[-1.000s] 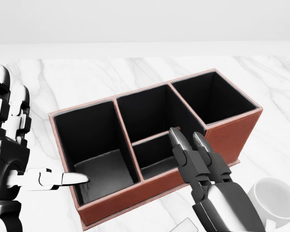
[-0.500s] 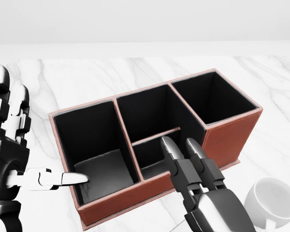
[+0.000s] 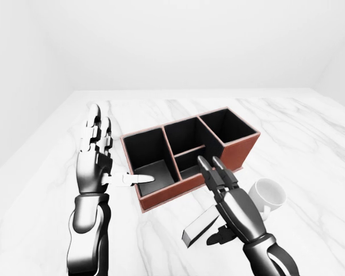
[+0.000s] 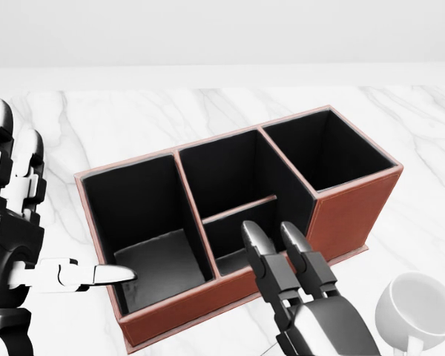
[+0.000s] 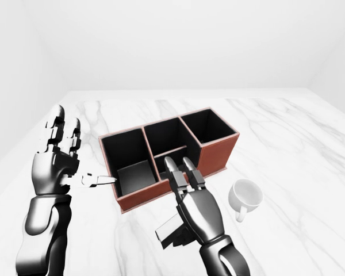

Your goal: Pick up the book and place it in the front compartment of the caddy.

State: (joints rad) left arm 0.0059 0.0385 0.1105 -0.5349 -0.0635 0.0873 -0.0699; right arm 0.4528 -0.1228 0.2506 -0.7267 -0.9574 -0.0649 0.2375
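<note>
The red-brown caddy (image 3: 161,197) with black compartments stands on the white marble table (image 3: 310,138). A white book (image 3: 196,227) lies flat on the table just below the caddy, half under my right hand (image 3: 211,172). That hand is open, its fingers (image 4: 254,239) stretched straight toward the caddy's small low middle compartment, and its dark thumb hangs beside the book. My left hand (image 3: 112,155) is open at the caddy's left end, fingers upright. Its thumb (image 4: 107,275) points over the rim of the left compartment.
A white mug (image 3: 268,195) stands on the table to the right of my right hand, close to the caddy's right end. The table's left edge (image 3: 34,149) runs behind my left arm. White walls surround the table.
In the head view my right hand has drawn back down and to the left, so its fingertips now lie lower over the caddy's near wall. The left hand and the caddy have not moved.
</note>
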